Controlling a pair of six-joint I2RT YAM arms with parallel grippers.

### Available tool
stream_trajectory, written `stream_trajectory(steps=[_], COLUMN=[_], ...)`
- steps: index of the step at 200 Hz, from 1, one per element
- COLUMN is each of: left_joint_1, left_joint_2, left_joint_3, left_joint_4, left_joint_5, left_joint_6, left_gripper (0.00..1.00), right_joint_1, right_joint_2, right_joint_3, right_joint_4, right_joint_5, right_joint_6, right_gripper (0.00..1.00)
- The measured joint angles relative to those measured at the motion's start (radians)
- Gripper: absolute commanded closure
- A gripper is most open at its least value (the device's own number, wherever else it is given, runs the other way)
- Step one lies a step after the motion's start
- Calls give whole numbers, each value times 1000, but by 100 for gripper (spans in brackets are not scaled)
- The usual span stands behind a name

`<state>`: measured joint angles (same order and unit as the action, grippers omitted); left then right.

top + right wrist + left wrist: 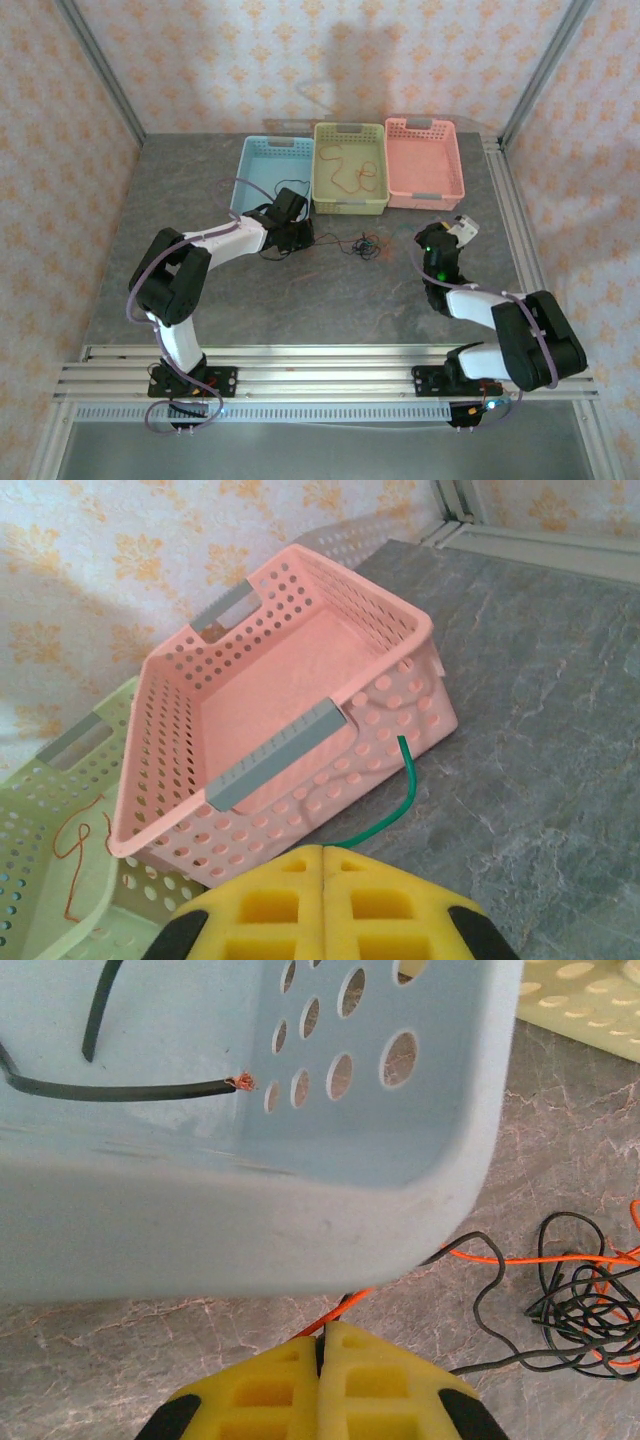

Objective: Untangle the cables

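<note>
Inspecting the left gripper (323,1334) through its wrist camera: the yellow foam-faced jaws are pressed together with no gap. They nip a thin orange-red cable (520,1257) at the very tips. A dark strand enters the same seam, and I cannot tell whether it is clamped too. The cable runs right across the grey marbled table (150,1340) into the knot of black and orange wires (585,1305), which lies on the table just right of the pale blue perforated plastic basket (300,1230). A loose black cable with a bared copper end (120,1089) lies inside that basket.

The right gripper (322,852) is likewise fully closed. It holds a thin green cable (398,795) that curls up beside the pink perforated plastic basket (290,730). A separate orange-red wire (345,178) lies in the yellow-green plastic basket (350,208).

Hazards, as judged:
1. Both holds are at the fingertips only, so a firm pull may let the cable slip out.
2. Nothing pins the knot. Drawing the orange-red cable away could drag the whole bundle or cinch it tighter instead of freeing one strand.
3. The left fingers sit close under the blue basket's corner, so a careless lift could catch the wall and shove or tip it.
4. If the dark strand is also pinched, two cables would travel together.
</note>
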<state>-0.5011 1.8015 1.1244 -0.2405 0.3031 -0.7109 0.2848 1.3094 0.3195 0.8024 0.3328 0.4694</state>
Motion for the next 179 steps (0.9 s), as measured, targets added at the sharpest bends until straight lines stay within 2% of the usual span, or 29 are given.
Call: stream_trajectory(steps=[24,54,78,96,138,179], left_joint_1=[0,0,0,0,0,0], left_joint_2=[0,0,0,0,0,0], left_joint_3=[0,0,0,0,-1,-1], left_joint_4=[2,5,7,7,7,8], left_joint_5=[0,1,1,2,1,1], left_joint_6=[0,0,0,0,0,0], left_gripper=[100,100,100,100,100,100], right_joint_1=[-29,-72,-150,-185,-197,-259], right_joint_2=[-54,-224,-327,-325,-229,-274], right_joint_3=[2,8,8,8,7,-42], right_joint_4=[-11,-65,-92,-92,-106,-103], right_joint_5=[-17,-5,4,-6,-50,66], right_joint_6=[-37,-106,-115,-112,-116,-103], right_gripper=[100,100,100,100,100,100])
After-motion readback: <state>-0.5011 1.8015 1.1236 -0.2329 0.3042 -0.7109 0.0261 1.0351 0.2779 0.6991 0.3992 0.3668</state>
